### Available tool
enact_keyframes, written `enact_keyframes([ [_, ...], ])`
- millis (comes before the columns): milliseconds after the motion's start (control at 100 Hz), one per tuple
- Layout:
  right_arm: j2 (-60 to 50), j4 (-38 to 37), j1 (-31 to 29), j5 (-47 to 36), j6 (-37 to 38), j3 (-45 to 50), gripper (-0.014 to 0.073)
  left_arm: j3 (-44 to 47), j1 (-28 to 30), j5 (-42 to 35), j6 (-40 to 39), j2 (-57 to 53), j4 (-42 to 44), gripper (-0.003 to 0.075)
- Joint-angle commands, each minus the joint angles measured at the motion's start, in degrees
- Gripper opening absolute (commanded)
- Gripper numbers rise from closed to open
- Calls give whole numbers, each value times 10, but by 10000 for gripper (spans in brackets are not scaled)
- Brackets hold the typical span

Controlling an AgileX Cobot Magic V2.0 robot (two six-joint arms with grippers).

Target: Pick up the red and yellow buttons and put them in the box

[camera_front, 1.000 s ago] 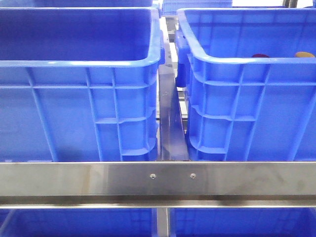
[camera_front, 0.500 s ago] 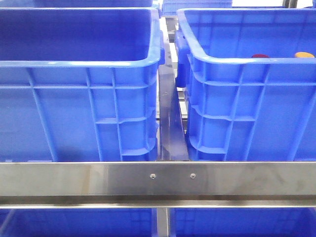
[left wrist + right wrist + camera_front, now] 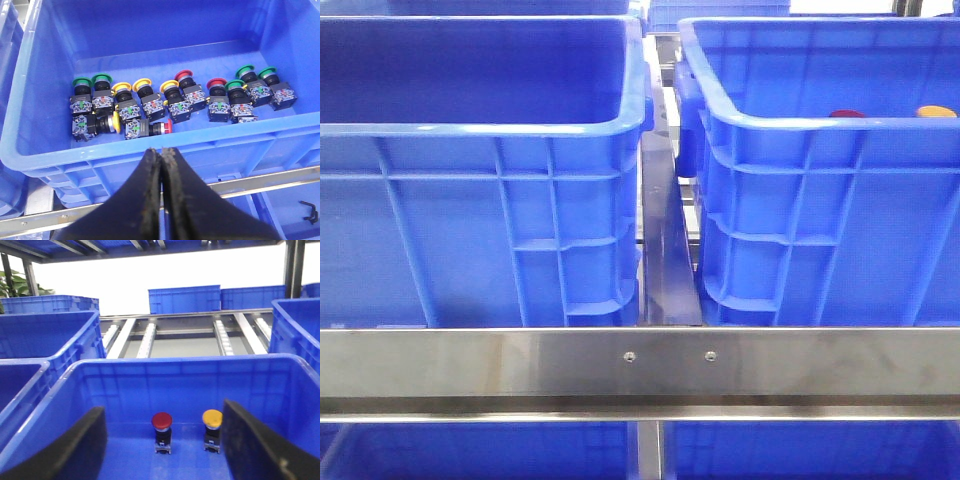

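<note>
A: Front view?
B: Two ribbed plastic crates; in the brighter box (image 3: 820,190) only the red button (image 3: 847,113) and yellow button (image 3: 936,111) domes peek over the rim.
A: Left wrist?
B: Left gripper (image 3: 161,151) jaws pressed together, empty, above a crate of assorted buttons (image 3: 165,102).
A: Right wrist?
B: Right gripper (image 3: 162,440) jaws spread wide; both buttons stand upright, domes up, side by side.

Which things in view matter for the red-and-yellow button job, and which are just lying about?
Job:
red button
yellow button
box holding both
right claw, open
left claw, shut

Lying about:
green buttons
stock crate around them
steel rail
</note>
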Motion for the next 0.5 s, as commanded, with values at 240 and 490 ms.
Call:
enact_keyframes([
  [240,-11,32,-4,48,-6,-12,-34,-15,-4,-38,-1,5,2,-19],
  [490,-11,33,-4,48,-6,-12,-68,-15,-4,-38,-1,5,2,-19],
])
